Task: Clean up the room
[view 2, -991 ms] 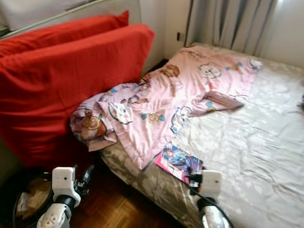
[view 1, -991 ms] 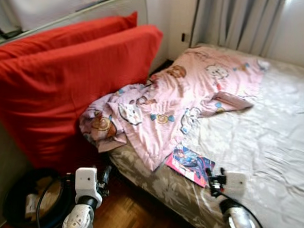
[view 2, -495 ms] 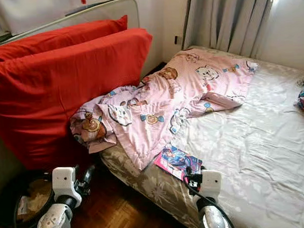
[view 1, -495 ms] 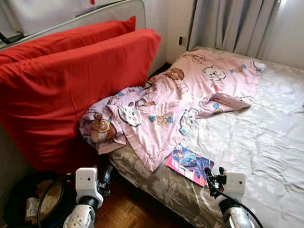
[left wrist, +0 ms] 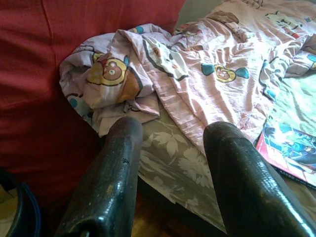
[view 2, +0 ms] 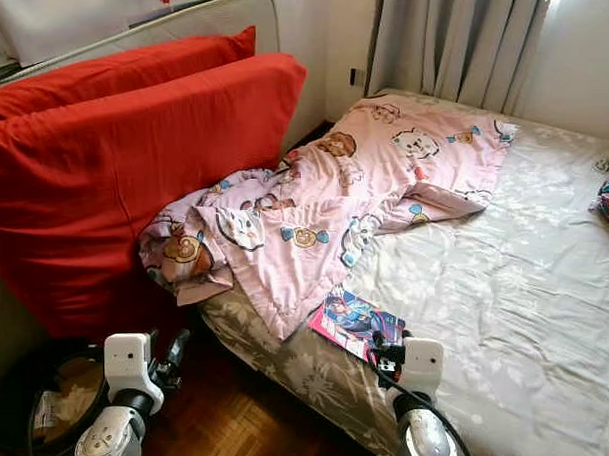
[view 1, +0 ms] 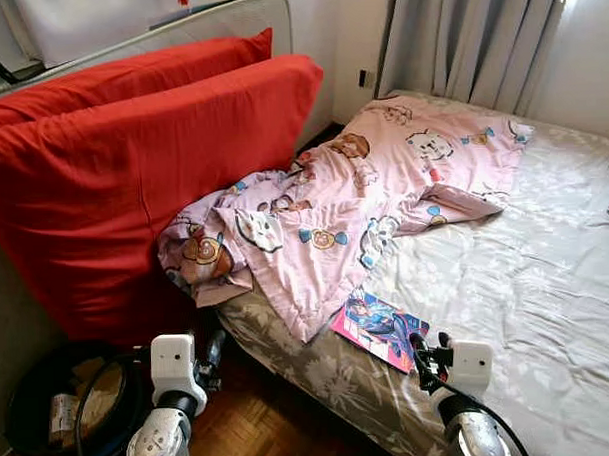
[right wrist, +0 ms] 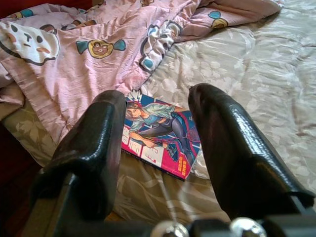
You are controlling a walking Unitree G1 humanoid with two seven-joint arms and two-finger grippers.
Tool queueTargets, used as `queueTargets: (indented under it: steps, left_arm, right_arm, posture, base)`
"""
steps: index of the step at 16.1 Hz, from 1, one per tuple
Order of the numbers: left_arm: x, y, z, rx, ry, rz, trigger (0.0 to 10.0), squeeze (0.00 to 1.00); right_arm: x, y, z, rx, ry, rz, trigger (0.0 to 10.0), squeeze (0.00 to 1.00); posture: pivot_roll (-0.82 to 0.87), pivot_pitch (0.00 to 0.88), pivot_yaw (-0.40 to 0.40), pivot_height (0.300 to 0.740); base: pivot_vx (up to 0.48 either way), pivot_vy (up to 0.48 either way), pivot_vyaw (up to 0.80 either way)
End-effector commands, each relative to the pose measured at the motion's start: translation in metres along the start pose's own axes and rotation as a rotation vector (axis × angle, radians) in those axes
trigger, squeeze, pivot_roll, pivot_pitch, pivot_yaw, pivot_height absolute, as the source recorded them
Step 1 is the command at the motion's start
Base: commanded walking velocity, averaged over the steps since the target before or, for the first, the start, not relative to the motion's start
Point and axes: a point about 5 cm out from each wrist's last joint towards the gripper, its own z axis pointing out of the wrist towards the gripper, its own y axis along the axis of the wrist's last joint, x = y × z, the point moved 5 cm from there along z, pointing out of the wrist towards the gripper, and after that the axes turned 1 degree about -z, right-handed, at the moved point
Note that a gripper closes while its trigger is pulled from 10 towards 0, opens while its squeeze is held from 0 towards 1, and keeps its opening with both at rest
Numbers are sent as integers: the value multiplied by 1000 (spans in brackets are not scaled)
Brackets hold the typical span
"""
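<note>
1. Clearly, the comic book (view 1: 380, 328) lies flat on the bed (view 1: 546, 280), just below the pink blanket (view 1: 364, 201).
2. Nearer is the right gripper (right wrist: 155, 143), jaws spread, the book straight ahead.
3. Beside the bed's edge, the left gripper (left wrist: 173, 163) is also spread.

I stand in a home bedroom: a bed (view 1: 546, 280) with a crumpled cartoon blanket (view 1: 353, 196), 2 red pillows (view 1: 132, 164) at its head, grey curtains (view 1: 468, 37) beyond it, parquet floor (view 1: 262, 430) beside it.

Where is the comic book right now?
The comic book lies near the bed's front edge, beside the pink blanket's corner, just ahead of the right claw.
</note>
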Motion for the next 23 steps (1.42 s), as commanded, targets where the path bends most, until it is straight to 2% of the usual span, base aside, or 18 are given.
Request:
queueTargets:
  steps: [1,4,8,12,15,23]
  left_arm:
    - [-1,5,2,-9,-1,-15,10000,0]
    - [-1,5,3,-9,-4,-15,10000,0]
    - [-1,6,3,-11,-7,-15,10000,0]
    - [-2,7,4,-12,-9,-16,10000,0]
    - [-2,7,4,-11,-9,-11,10000,0]
    - [-10,16,5,-37,-38,-15,10000,0]
  right_arm:
    - [1,0,3,13,5,-7,10000,0]
    - [2,3,5,3,2,3,10000,0]
    - [5,6,5,-13,6,0,10000,0]
    - [4,3,5,-3,6,3,10000,0]
    - [6,2,6,13,5,15,10000,0]
    - [8,6,6,-11,7,11,10000,0]
  posture:
    - [-32,7,-3,740]
    - [-33,3,1,740]
    - [-33,7,2,740]
    - [-33,13,2,740]
    - [-30,16,2,740]
    - [-24,22,5,740]
  base:
    - [0,0,-769]
    - [0,0,-650]
    - [0,0,0]
    - [258,0,0]
    - [264,0,-735]
    - [198,0,0]
